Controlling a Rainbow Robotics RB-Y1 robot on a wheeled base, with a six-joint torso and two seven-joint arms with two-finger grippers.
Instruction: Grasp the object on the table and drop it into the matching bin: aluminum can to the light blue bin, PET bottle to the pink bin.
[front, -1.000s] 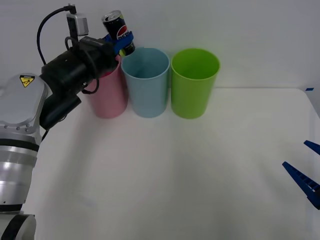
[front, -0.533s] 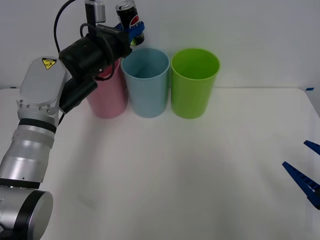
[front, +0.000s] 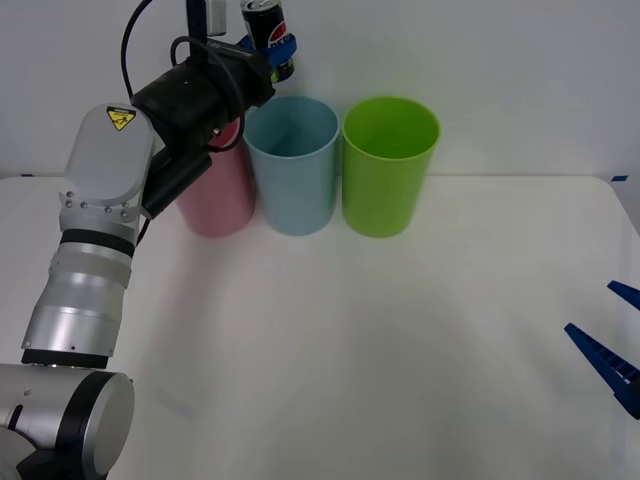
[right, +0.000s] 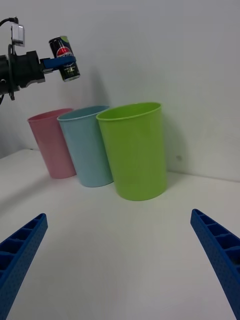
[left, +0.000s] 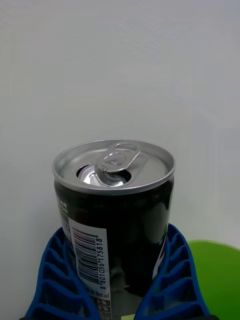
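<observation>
The small dark aluminum can (front: 272, 32) with a silver top hangs pinched in the left claw (front: 276, 52), above the tall light blue plastic bin (front: 292, 165), nearer its pink-side rim. The carry step is in hand; next calls for letting go over that bin. The right claw (right: 120, 260) waits spread, well apart from the bin over the white counter (front: 380, 340).

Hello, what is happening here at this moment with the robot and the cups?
The left gripper holds the aluminum can in the air, upright, above the light blue bin, near the rim on its pink bin side. It has not let go yet. The right gripper waits open, well above the table, far from the bins.
</observation>
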